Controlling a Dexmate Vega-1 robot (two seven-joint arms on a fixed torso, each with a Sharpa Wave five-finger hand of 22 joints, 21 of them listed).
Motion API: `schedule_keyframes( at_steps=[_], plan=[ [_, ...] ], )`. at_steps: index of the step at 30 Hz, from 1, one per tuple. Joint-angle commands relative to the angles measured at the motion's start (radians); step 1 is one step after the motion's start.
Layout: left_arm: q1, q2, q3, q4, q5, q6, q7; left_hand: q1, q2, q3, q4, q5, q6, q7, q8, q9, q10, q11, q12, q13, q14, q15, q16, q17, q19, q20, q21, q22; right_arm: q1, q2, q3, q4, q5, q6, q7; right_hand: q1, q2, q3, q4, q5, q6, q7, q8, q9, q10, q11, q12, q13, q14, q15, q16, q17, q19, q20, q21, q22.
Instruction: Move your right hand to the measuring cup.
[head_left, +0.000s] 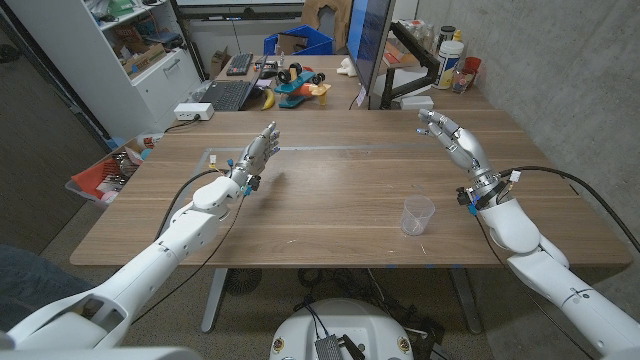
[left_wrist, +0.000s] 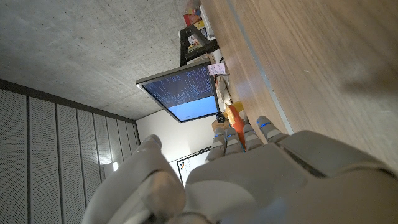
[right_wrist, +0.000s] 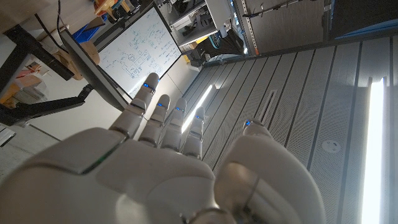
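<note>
Sitting near the front edge of the wooden surface (head_left: 330, 200): small clear plastic measuring cup (head_left: 418, 216), upright. Hovering beyond it, well apart: right hand (head_left: 452, 136), fingers spread, gripping nothing. Hanging across the surface: left hand (head_left: 258, 153), likewise open-fingered.
</note>
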Motion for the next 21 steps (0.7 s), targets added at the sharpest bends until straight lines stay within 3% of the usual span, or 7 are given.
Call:
schedule_keyframes(
  at_steps=[1, 21],
  plan=[
    [-0.013, -0.008, 0.005, 0.019, 0.002, 0.001, -0.006, 0.0, 0.007, 0.002, -0.007, -0.001, 0.004, 0.0, 0.004, 0.002, 0.007, 0.005, 0.004, 0.0, 0.003, 0.0, 0.008, 0.001, -0.015, 0.006, -0.002, 0.003, -0.009, 0.006, 0.007, 0.005, -0.014, 0.028, 0.003, -0.007, 0.006, 0.002, -0.006, 0.006, 0.018, -0.001, 0.004, 0.002, 0.012, -0.002, 0.004, -0.001, 0.017, -0.003, 0.007, 0.001, 0.016, -0.003, -0.004, 0.005],
    [-0.023, -0.014, 0.005, 0.03, 0.001, -0.002, -0.009, -0.003, 0.006, -0.001, -0.008, -0.001, 0.008, -0.001, 0.003, 0.002, 0.008, 0.007, 0.005, -0.006, 0.004, -0.001, 0.008, 0.001, -0.012, 0.007, -0.01, 0.004, -0.083, 0.018, 0.081, -0.048, -0.159, 0.042, -0.062, -0.013, 0.002, -0.003, -0.006, 0.013, 0.037, -0.013, 0.004, 0.001, 0.028, -0.011, 0.005, -0.005, 0.031, -0.014, 0.009, -0.003, 0.031, -0.009, -0.015, 0.005]
  ],
)
